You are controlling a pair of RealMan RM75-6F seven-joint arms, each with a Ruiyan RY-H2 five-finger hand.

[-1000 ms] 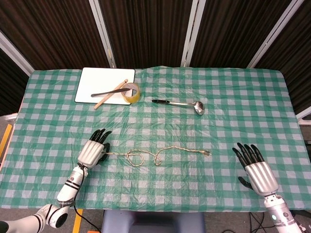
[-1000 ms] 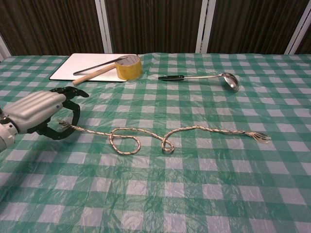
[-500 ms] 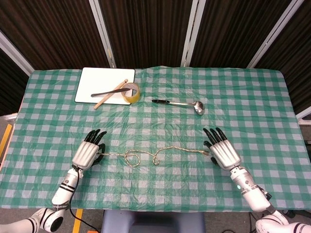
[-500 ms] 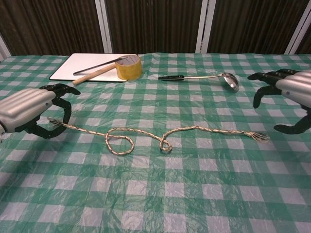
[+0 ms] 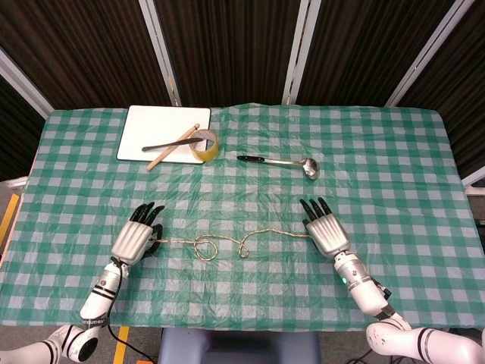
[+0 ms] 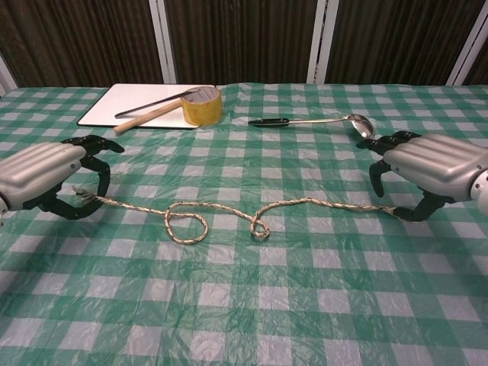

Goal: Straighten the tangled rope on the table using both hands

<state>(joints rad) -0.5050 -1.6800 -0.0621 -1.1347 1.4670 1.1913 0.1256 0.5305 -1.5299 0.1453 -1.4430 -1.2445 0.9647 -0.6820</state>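
Note:
The tan rope point(image 5: 273, 231) point(image 6: 305, 202) lies across the near middle of the green checked table, with two small loops point(image 6: 187, 226), one left of its centre and one close to it. My left hand point(image 5: 135, 239) point(image 6: 47, 174) is at the rope's left end, its thumb and fingers curled around the frayed tip. At the other end, my right hand point(image 5: 326, 231) point(image 6: 435, 169) arches over the rope with fingers and thumb apart. The right tip is hidden under that palm, and I see no grip on it.
A white cutting board point(image 5: 144, 140) point(image 6: 95, 114) at the back left carries a wooden stick, a dark utensil and a roll of yellow tape point(image 5: 203, 144) point(image 6: 201, 105). A metal ladle point(image 5: 280, 161) point(image 6: 320, 120) lies behind the rope, near the table's middle.
My right hand has swept in from the table's right front to the rope's right end. My left hand has drawn the left end and loops slightly to the left.

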